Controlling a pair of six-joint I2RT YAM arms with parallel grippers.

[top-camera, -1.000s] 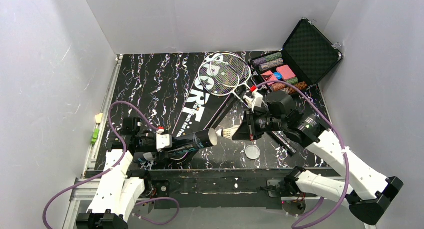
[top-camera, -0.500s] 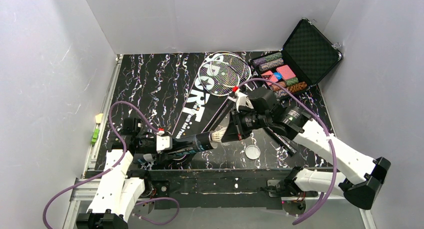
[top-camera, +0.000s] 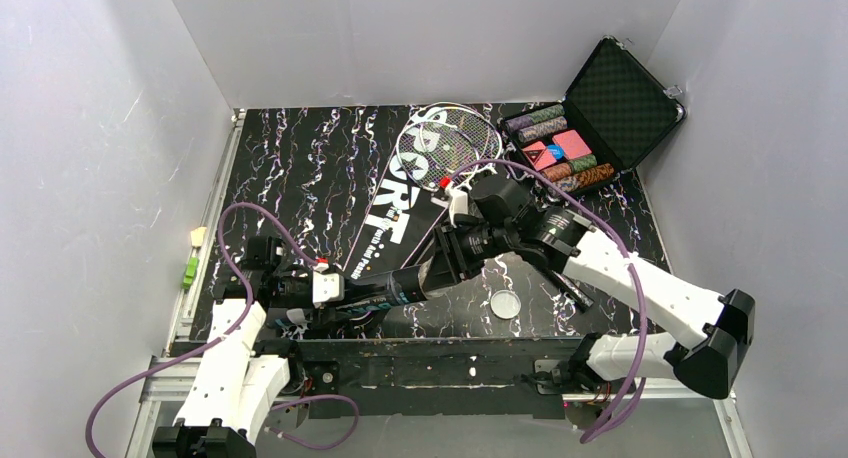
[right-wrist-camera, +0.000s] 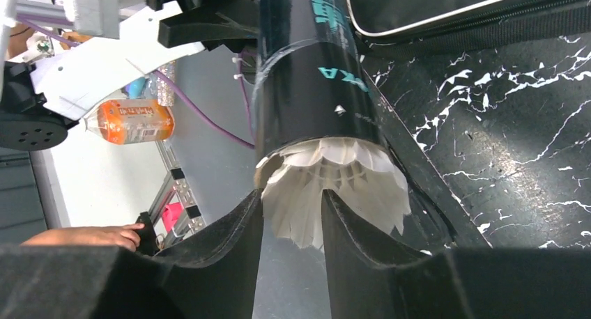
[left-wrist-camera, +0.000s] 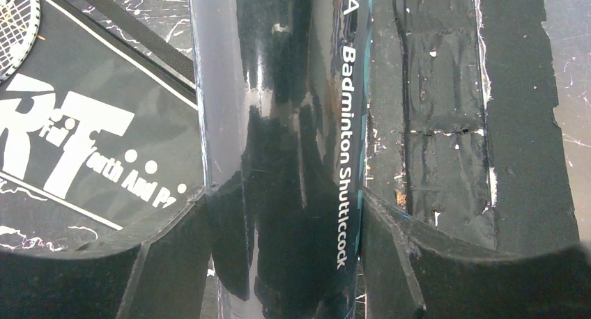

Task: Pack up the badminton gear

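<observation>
Free passage lies at 9 to 11 o'clock: bare black white-veined tabletop (top-camera: 290, 168) up to the grey side wall (top-camera: 100, 178). From 12 o'clock to centre, the long black racket-shaped bag lettered "SPORT" (top-camera: 395, 203) blocks low passes, with two white-strung rackets (top-camera: 450, 143) overlapping its far end. An open black hard case of coloured chips (top-camera: 590, 128) fills 2 o'clock. Near 6 o'clock the black teal-printed tube (top-camera: 390, 286) spans from left gripper (top-camera: 340, 288) to right gripper (top-camera: 440, 268), its mouth plugged by a white feather shuttlecock (right-wrist-camera: 334, 187). A small clear round lid (top-camera: 505, 303) sits at 5 o'clock.

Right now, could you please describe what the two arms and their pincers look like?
The left arm and right arm have white shells, black joints and a looping purple cable each. The left pincer and right pincer are black, with matte fingers.
</observation>
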